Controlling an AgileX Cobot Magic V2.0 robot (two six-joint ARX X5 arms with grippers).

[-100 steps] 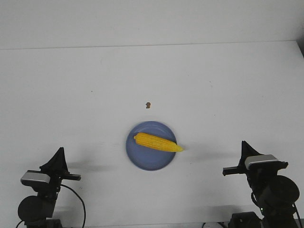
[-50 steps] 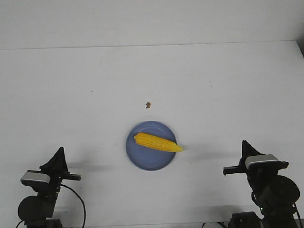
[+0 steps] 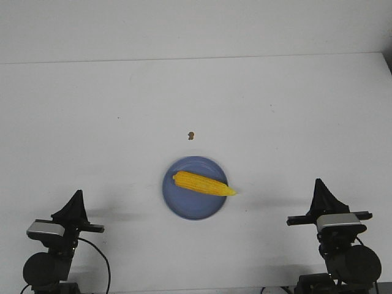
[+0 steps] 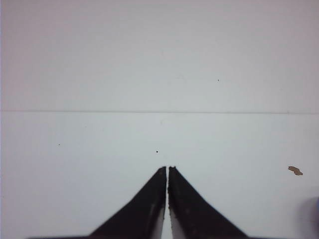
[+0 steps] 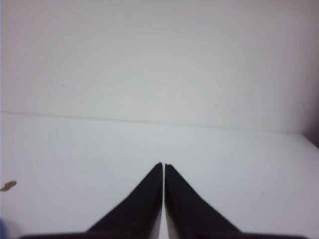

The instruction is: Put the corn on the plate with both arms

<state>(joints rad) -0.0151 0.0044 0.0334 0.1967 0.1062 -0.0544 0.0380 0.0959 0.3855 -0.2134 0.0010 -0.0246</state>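
The yellow corn lies across the periwinkle-blue plate near the table's front middle, its pointed end sticking out just over the plate's right rim. My left gripper is shut and empty at the front left, well apart from the plate. My right gripper is shut and empty at the front right, also apart from the plate. In the left wrist view the shut gripper points over bare table; in the right wrist view the shut gripper does the same. The corn does not show in either wrist view.
A tiny brown speck lies on the white table behind the plate; it also shows in the left wrist view and the right wrist view. The table's far edge meets a white wall.
The right arm has turned and risen slightly at the front. The corn, the plate and the left arm have not moved.
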